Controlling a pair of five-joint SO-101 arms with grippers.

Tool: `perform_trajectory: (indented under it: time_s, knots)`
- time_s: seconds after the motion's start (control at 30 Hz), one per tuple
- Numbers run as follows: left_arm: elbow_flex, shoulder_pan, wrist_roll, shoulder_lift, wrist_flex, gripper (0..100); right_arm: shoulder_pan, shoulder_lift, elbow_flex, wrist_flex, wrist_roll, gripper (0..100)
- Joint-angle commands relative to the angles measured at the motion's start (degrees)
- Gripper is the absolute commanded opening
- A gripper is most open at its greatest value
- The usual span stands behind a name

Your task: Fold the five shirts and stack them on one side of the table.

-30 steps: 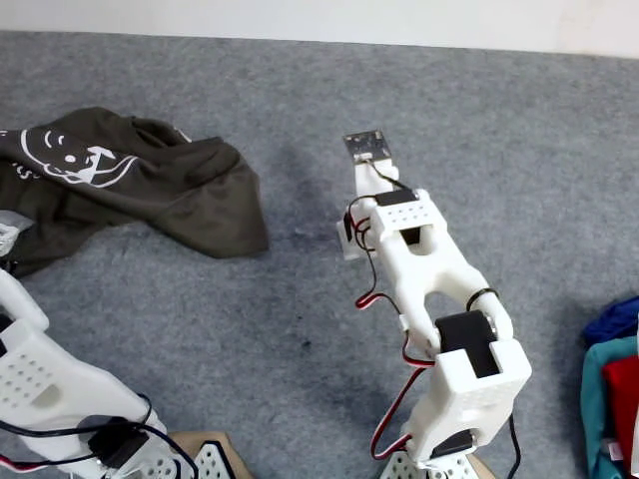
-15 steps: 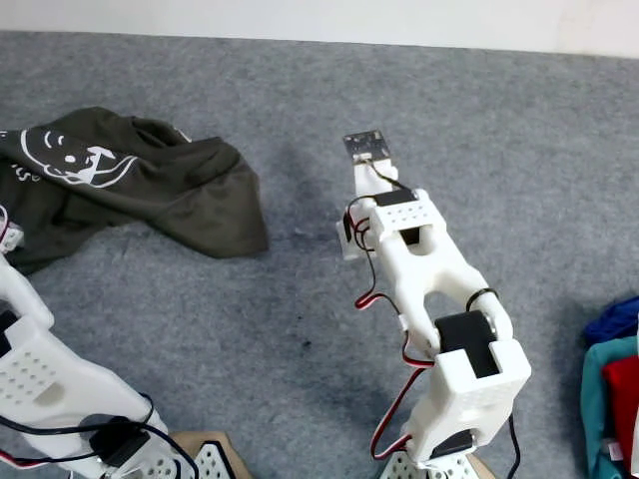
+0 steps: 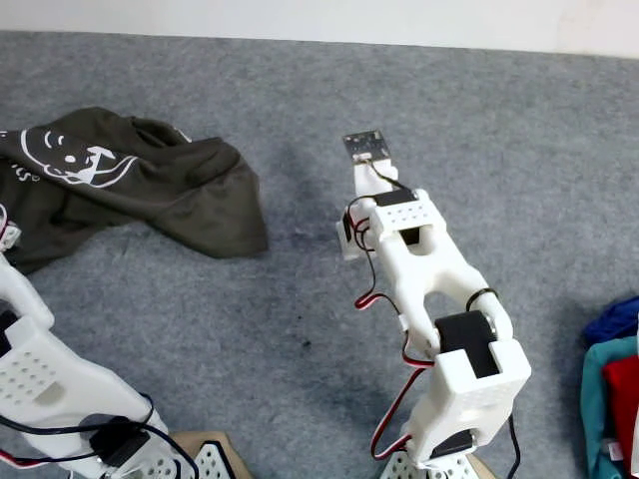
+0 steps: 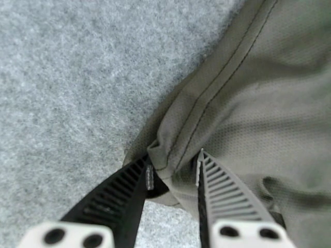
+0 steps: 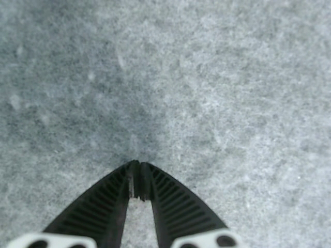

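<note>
A crumpled dark olive shirt with a white graphic lies at the table's left. In the left wrist view my left gripper is open, and its two fingers stand on either side of a folded hem corner of that shirt at the edge where cloth meets carpet. My left arm rises from the lower left toward the shirt's near edge. My right arm stretches out over the middle of the table. Its gripper is shut with nothing in it, just above bare grey carpet.
A stack of blue, teal and red shirts sits at the right edge. Grey carpet covers the table, with open room between the olive shirt and the right arm. A pale wall strip runs along the far side.
My left arm has shifted slightly at the left edge, toward the olive shirt's near hem. The right arm and the shirt have stayed where they were.
</note>
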Motion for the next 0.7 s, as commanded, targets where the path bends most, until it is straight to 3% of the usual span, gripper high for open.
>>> perform_trajectory:
  time_s: [0.0,0.1,0.47,0.67]
  knots:
    - [-0.2,0.8,-0.1,-3.4,-0.9,12,-0.6,-0.1,-0.9,-0.7,0.8,1.3]
    - [-0.3,1.0,-0.4,-3.4,-1.1,0,-0.6,-0.1,-0.9,-0.7,0.8,1.3]
    - [-0.3,2.9,-0.3,-4.0,-1.8,1,-0.6,-0.1,-1.0,-0.7,0.7,1.3]
    - [-3.4,8.2,-0.4,-7.3,11.7,1,-2.7,-0.2,-1.1,-0.8,-2.7,1.3]
